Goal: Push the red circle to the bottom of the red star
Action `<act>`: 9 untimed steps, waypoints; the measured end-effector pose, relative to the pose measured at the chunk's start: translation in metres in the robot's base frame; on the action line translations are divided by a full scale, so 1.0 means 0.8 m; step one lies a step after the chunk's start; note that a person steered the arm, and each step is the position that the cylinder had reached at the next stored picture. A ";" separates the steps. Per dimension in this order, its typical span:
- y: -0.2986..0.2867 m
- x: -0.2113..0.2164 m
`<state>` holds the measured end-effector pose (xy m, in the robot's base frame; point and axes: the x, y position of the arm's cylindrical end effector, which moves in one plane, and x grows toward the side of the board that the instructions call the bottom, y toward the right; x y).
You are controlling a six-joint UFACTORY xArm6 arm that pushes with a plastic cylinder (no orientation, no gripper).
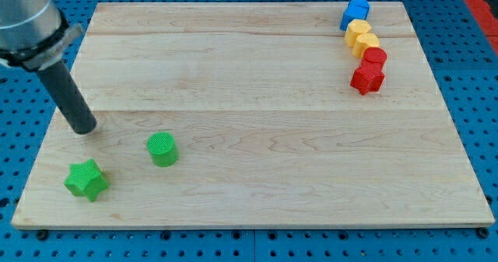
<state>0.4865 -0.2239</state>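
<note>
The red circle (pixel 375 57) sits at the view's upper right, touching the upper edge of the red star (pixel 366 78) just below it. My tip (pixel 83 127) rests on the board at the view's left, far from both red blocks. It stands above the green star (pixel 86 179) and to the left of the green circle (pixel 163 148).
Two yellow blocks (pixel 362 38) and a blue block (pixel 355 12) form a tight line running up from the red circle toward the board's top edge. The wooden board (pixel 257 130) lies on a blue perforated table.
</note>
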 end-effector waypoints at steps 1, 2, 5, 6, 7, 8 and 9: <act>0.018 0.027; 0.045 0.044; 0.325 0.041; 0.356 0.040; 0.303 0.035; 0.278 0.007; 0.357 -0.006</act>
<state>0.4820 0.0617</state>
